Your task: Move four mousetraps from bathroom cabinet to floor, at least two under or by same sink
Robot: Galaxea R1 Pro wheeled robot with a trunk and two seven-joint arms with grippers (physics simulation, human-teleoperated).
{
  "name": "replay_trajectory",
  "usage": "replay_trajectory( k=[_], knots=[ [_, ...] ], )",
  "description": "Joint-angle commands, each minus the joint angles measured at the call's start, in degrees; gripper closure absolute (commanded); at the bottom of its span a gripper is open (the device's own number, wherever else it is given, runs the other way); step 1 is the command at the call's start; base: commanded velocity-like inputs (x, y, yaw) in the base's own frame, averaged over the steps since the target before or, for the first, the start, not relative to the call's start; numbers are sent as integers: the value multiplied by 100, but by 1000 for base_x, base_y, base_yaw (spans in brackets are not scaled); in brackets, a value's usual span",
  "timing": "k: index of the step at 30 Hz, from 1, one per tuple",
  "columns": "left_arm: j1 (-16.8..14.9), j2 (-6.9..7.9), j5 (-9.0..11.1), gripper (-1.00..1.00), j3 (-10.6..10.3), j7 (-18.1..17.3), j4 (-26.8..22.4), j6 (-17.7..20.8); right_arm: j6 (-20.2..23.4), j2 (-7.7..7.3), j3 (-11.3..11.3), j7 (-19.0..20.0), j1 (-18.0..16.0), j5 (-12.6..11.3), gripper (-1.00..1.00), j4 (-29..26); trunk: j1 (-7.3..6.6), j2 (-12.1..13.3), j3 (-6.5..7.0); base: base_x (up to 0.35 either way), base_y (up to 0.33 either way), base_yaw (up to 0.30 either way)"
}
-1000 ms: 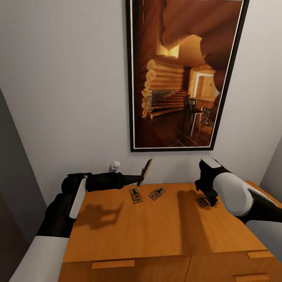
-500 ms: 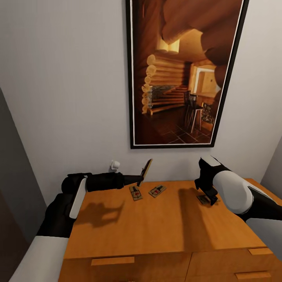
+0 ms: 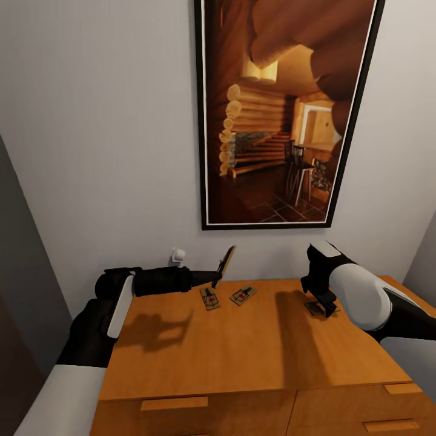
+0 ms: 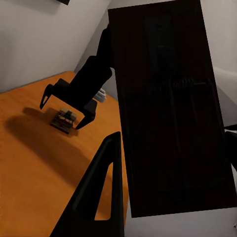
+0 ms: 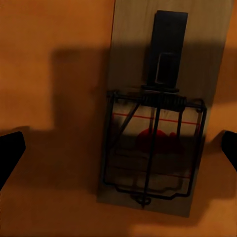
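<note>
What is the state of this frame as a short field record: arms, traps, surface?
left gripper: shut on mousetrap, held on edge above the cabinet top
right gripper: open, fingers either side of a mousetrap lying flat, not yet gripped
other mousetraps: two flat on the cabinet, one beside the other, apart
on floor: none seen
backdrop: framed picture on the wall
</note>
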Motion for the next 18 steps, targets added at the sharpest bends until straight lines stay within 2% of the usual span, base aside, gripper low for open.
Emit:
replay_trajectory(
  k=[1, 14, 15, 18],
  knots=[
    [-5, -1, -5, 100, 0, -7, 0, 14, 50, -1, -23, -23, 119, -68, -100, -9, 1, -2, -8, 0, 0, 0],
    [-5, -1, -5, 100, 0, -7, 0, 14, 50, -25, -23, -23, 127, -72, -100, -2, 1, -2, -8, 0, 0, 0],
    [-5, -1, -5, 100, 0, -7, 0, 14, 50, -27, -23, -23, 129, -72, 100, -1, 1, -2, -8, 0, 0, 0],
    [-5, -1, -5, 100, 0, -7, 0, 14, 50, -34, -23, -23, 133, -72, 100, 0, 1, -2, -8, 0, 0, 0]
  ],
)
